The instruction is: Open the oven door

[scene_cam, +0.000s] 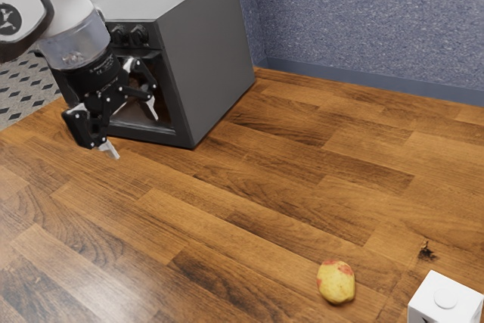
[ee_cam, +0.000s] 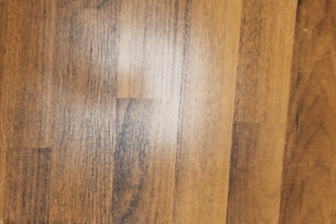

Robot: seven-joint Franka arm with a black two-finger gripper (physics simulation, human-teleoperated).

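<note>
While the gripper [scene_cam: 136, 138] hangs in front of the oven [scene_cam: 208, 58], the step in hand reads as approach – lining up on the door, no pull under way as far as can be judged. Oven door [scene_cam: 168, 104] is on the oven's front face, below the knobs [scene_cam: 138, 34]; looks upright and in line with the frame, so probably shut, but the arm [scene_cam: 76, 47] covers part of it and I can't tell for sure. Handle not clear either, same reason.

Claw: open, fingers spread wide, tips well apart, nothing between them. One finger overlaps the oven's front in the exterior view; contact or small gap, cannot tell. Wrist view looks down on the planks of the table [scene_cam: 302, 194], so the hand seems aimed at the tabletop in front of the oven rather than at its door.

Next move, my guess: turn the hand toward the oven's front, bring the fingers to the door's edge or handle, close or hook, then draw away from the oven along the door's swing. Risk – a fingertip scraping the oven's front or slipping off the edge. Fruit [scene_cam: 336, 282] and white box [scene_cam: 445, 304] sit well apart from the oven, shouldn't interfere
</note>
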